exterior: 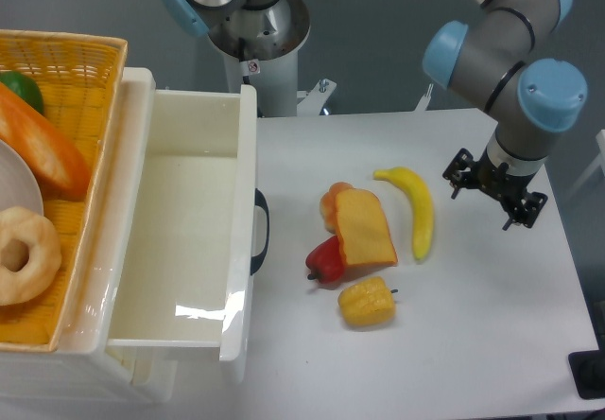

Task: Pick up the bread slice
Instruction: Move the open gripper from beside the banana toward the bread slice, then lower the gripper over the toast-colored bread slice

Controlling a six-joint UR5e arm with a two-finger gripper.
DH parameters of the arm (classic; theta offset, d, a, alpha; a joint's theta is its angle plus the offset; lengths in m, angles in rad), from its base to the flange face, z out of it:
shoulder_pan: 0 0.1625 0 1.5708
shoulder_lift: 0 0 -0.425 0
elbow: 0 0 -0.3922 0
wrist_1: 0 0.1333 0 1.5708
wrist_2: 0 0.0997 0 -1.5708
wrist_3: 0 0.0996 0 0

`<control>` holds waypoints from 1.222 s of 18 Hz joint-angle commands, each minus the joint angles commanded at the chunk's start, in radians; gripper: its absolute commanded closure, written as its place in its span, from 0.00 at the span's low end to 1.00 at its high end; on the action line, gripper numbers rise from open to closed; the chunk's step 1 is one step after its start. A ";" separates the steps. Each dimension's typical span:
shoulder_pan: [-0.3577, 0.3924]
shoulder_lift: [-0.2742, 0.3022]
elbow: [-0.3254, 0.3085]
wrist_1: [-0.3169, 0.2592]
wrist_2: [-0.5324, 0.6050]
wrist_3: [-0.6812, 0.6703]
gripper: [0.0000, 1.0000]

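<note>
Near the middle of the white table [492, 344] lies the bread slice [364, 227], yellow-tan face up with an orange-brown crust edge, tilted and propped on neighbours: overlapping a red pepper [324, 260] at its lower left and leaning against a small orange-brown roll [332, 201] at its upper left. Just below, close to the slice's lower corner, a yellow bell pepper [367, 303]. Just to the right, apart from the slice by a narrow gap, a banana [417, 207] lying lengthwise. Further right, well apart from the bread, hangs the gripper [494, 189] under the grey and blue arm [510, 51], holding nothing; whether spread or pressed together, cannot tell. On the left, a white open bin [189, 240] with a dark handle, and beyond it a yellow wicker basket [90, 70] holding a long orange loaf [43, 150], a doughnut [24, 254], a green item [21, 89] and part of a white plate [14, 188]
</note>
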 joint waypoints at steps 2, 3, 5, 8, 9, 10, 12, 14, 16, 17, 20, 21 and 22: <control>0.000 -0.003 0.000 0.005 0.006 0.000 0.00; 0.000 -0.005 -0.002 0.003 0.008 -0.003 0.00; -0.002 -0.006 -0.005 0.003 0.011 -0.011 0.00; -0.005 0.008 -0.034 0.003 0.021 -0.049 0.00; -0.006 0.029 -0.044 0.003 0.021 -0.086 0.00; -0.009 0.043 -0.058 0.003 0.020 -0.113 0.00; -0.015 0.069 -0.092 0.002 0.023 -0.144 0.00; -0.015 0.100 -0.147 -0.001 0.025 -0.146 0.00; -0.017 0.121 -0.192 -0.009 0.026 -0.149 0.00; -0.023 0.127 -0.216 -0.009 0.025 -0.158 0.00; -0.069 0.138 -0.232 -0.008 -0.006 -0.270 0.00; -0.086 0.138 -0.236 -0.008 -0.024 -0.309 0.00; -0.104 0.135 -0.236 -0.008 -0.040 -0.352 0.00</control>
